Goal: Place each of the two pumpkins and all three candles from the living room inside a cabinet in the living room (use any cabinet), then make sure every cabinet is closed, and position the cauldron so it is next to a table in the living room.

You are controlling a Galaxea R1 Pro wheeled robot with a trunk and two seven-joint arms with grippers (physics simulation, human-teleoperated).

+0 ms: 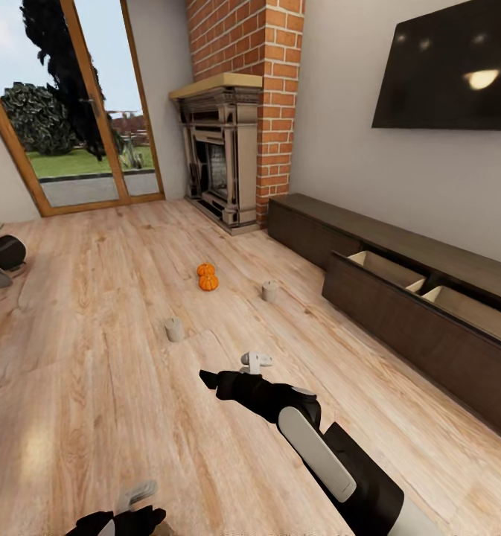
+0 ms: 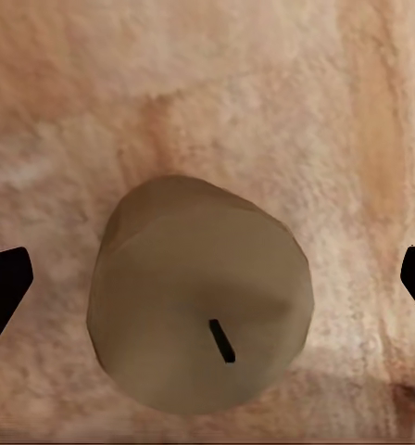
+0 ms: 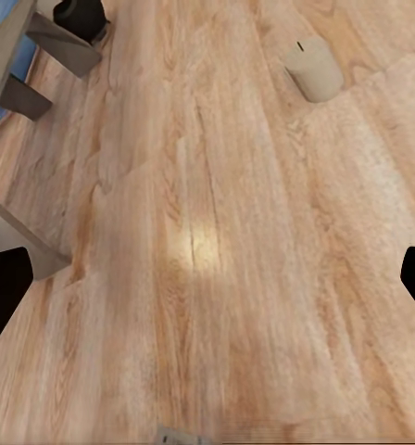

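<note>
While the long, low dark-brown wood-grain cabinet (image 1: pixel 399 298) is seen along the wall with one wide front pulled out and its pale beige interior exposed, it lies well apart from both sets of fingers. The two small orange pumpkins (image 1: pixel 207 277) are set touching each other on the pale plank floor (image 1: pixel 94 357), far beyond the right gripper (image 1: pixel 213 381). Two squat beige wax candles (image 1: pixel 174 329) (image 1: pixel 269 291) are stood upright near them. In the left wrist view a third beige candle with a dark wick (image 2: pixel 200 295) is centred between the black fingertips (image 2: pixel 4 289) of the left gripper (image 2: pixel 207 283), which are spread wide and clear of it. The right gripper's fingers (image 3: pixel 4 295) are likewise held wide apart over bare floor, with a candle (image 3: pixel 311 67) well ahead of them.
</note>
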